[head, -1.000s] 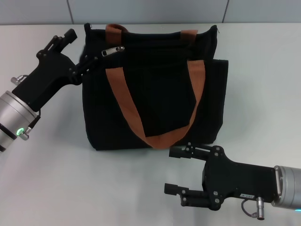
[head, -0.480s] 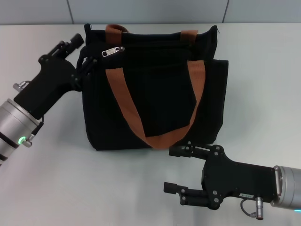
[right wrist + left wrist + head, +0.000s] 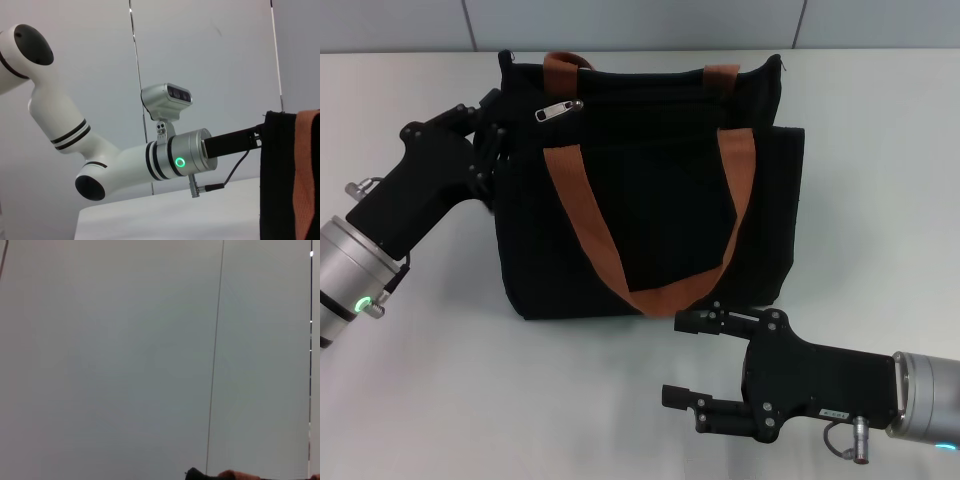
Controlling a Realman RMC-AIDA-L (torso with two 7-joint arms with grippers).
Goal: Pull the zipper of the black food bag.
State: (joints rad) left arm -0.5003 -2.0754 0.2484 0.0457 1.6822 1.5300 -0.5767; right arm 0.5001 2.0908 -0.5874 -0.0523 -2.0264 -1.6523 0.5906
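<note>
The zipper [image 3: 558, 109] — a small silver pull tab — lies at the top left of the black food bag [image 3: 650, 190], which stands on the white table [image 3: 880, 180], its top shut. The left gripper [image 3: 488, 128] has slid in against the bag's left edge; its jaws are closing. The right gripper [image 3: 695, 360] waits open near the bag's front.

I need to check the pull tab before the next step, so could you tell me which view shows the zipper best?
The head view: the zipper lies on the black food bag near the left gripper. Neither wrist view shows it; the left catches only the bag's edge, the right one side.
</note>
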